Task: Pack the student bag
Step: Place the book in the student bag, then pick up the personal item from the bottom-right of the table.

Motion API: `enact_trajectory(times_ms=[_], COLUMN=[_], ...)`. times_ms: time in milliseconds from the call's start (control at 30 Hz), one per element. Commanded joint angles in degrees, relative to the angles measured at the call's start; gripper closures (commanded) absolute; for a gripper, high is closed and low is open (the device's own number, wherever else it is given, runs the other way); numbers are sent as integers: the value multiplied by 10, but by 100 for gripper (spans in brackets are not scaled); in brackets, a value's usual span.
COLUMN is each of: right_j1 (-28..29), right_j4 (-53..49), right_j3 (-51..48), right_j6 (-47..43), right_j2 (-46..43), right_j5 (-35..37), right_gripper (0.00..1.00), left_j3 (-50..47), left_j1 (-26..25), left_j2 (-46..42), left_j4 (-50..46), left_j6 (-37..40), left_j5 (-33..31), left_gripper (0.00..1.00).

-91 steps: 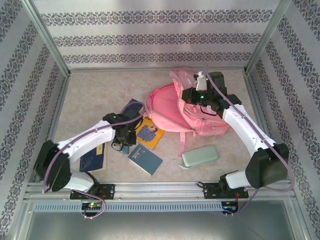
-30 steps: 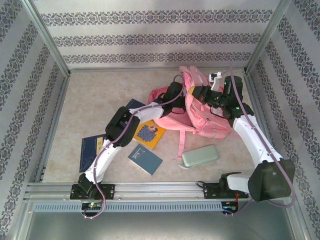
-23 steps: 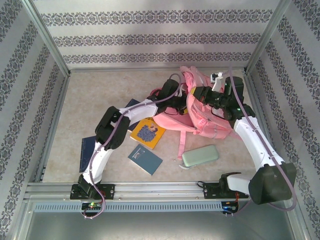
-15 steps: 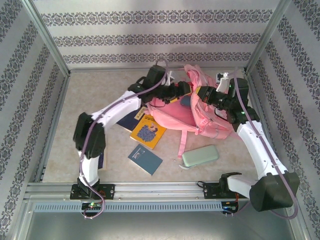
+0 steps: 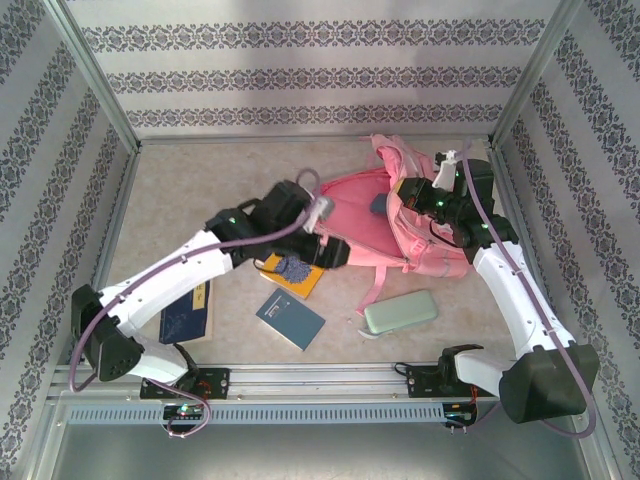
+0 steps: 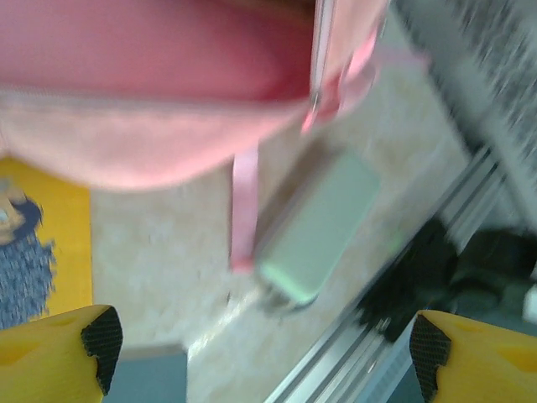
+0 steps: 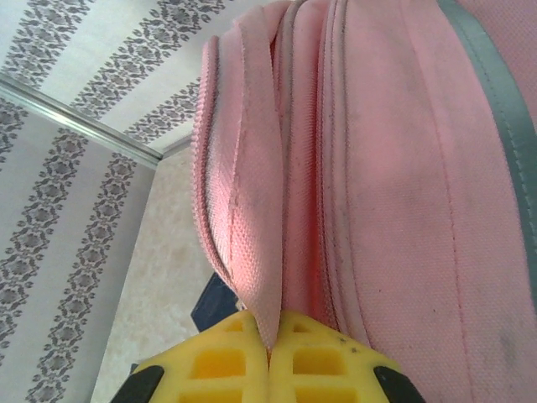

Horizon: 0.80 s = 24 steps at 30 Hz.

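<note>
Books, four in all, are lying on the beige table (image 5: 180, 190): a yellow book (image 5: 305, 280), a blue book (image 5: 290, 320) and two navy books (image 5: 185, 318), with one pale green pencil case (image 5: 400, 312) nearby. One pink student bag (image 5: 365, 225) is lying open at right rear, the right pincer (image 7: 268, 353) clamping its rim fold, while the left pincer (image 6: 260, 357) is hovering wide and empty, its arm covering part of the yellow book. Striped patterned walls (image 5: 300, 70) are enclosing the table.
</note>
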Motion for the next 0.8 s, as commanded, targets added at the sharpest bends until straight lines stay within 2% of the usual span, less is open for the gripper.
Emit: enact_trajectory(times_ms=[0,167,267,500,767], right_j1=[-13,-37,-43,-55,-61], right_j4=[-28,-32,-36,-49,-47], right_j3=[15,18,14,10,-3], right_j6=[-11,10,14,12,14], right_j2=[-1,13,13,-1,-13], right_j5=[80,63,57,52,47], right_gripper=[100,100,100,100,100], left_j3=[-27,30,87,204,267], left_j1=[-48,-146,-182,-230,-251], left_j2=[17,140,219,347,408], left_j4=[-22,-16,-19,-43,-73], left_j6=[79,138,151,174,178], left_j5=[-52,-140,-168,-199,-196], left_gripper=[9,3,0,0,0])
